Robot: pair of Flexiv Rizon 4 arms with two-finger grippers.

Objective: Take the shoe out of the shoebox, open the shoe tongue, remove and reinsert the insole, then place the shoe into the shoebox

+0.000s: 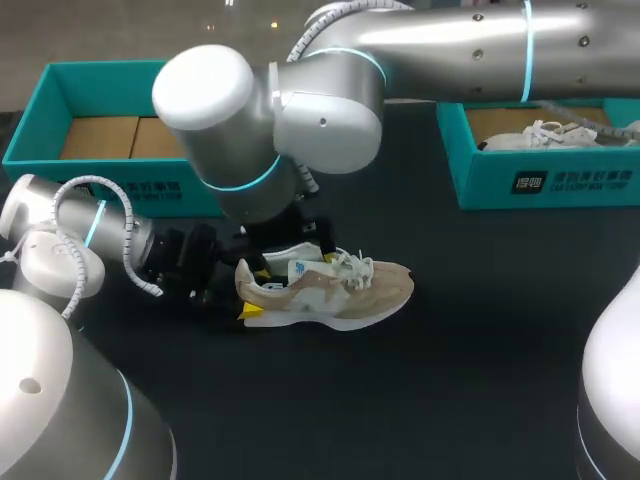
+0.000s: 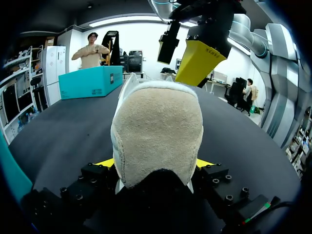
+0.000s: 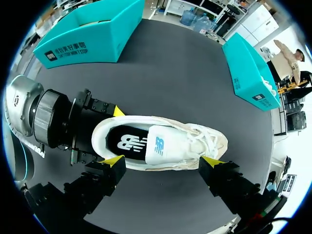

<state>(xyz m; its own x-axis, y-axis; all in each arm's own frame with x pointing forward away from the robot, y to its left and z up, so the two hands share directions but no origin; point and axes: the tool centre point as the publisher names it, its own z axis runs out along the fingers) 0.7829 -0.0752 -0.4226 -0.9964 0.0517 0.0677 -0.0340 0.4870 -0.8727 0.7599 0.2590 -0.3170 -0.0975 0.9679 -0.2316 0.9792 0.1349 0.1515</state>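
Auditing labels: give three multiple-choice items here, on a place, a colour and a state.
1. The beige shoe is: A in a shoebox; B on the table; C in the air.
2. The left shoebox and right shoebox are: A teal; B red; C white.
3. The left gripper is: A open; B shut on the shoe; C unseen.
1 B: its sole rests on the table. 2 A: both walls are teal. 3 B: both fingers touch the heel.
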